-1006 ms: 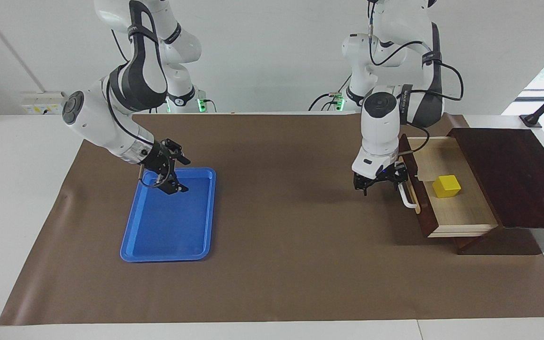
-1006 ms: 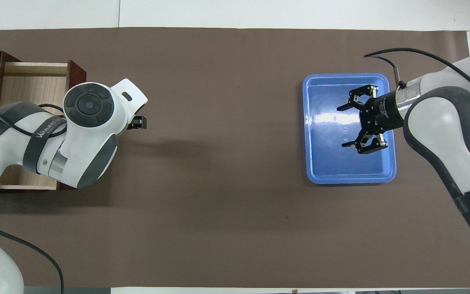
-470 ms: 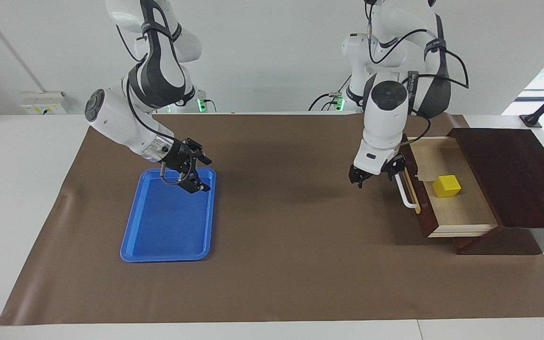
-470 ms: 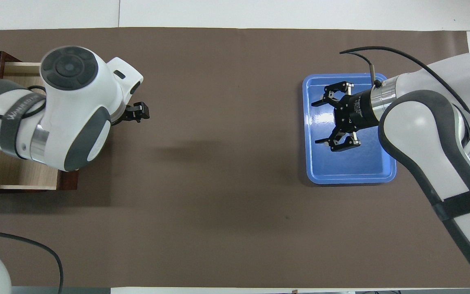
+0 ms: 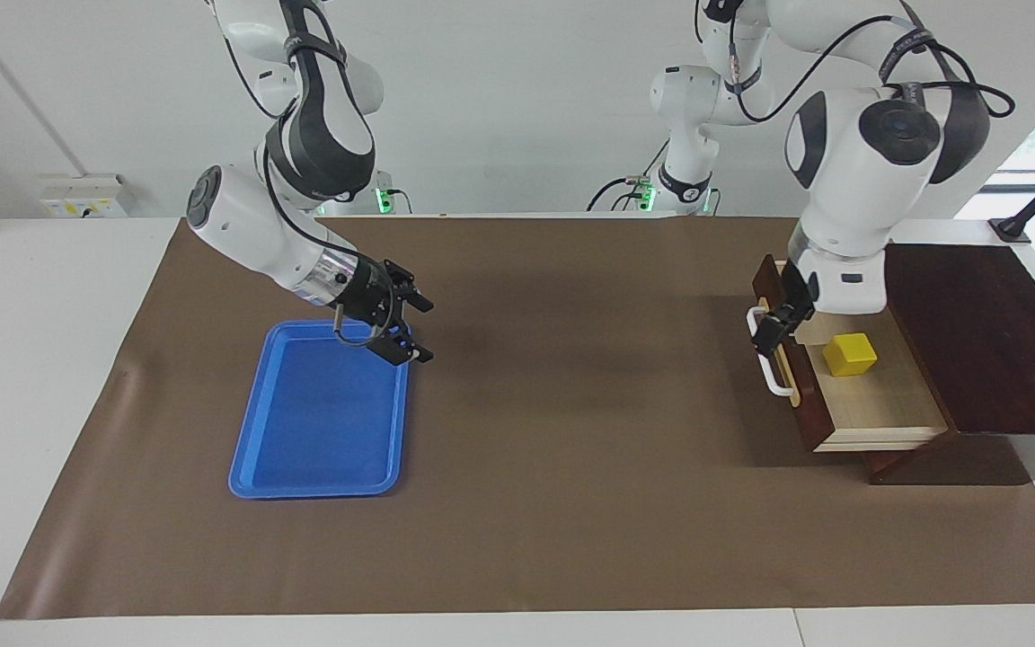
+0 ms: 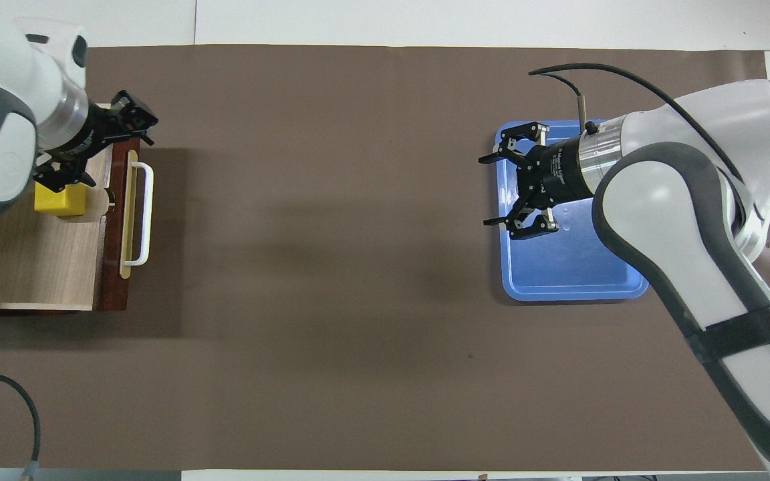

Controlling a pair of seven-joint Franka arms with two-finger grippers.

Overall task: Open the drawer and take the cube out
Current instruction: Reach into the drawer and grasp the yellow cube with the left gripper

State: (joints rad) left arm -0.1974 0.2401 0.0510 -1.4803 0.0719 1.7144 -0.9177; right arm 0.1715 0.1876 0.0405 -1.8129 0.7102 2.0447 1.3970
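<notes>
Looking like a robotics lab: two white arms (image 5: 284,225) standing at twelve o'clock of a white table (image 5: 41,377), brown mat (image 5: 553,467) lying across it, bare white wall (image 5: 517,108) rising above.

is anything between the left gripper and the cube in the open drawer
Nothing visible. The left gripper, open, hangs over the drawer front's end farther from the robots; the cube sits uncovered on the drawer floor just beside it.

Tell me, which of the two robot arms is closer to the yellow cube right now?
The left. Its end effector hangs open over the open drawer, beside the cube. The right end effector, also open, is over the blue tray at the right arm's end of the table.
</notes>
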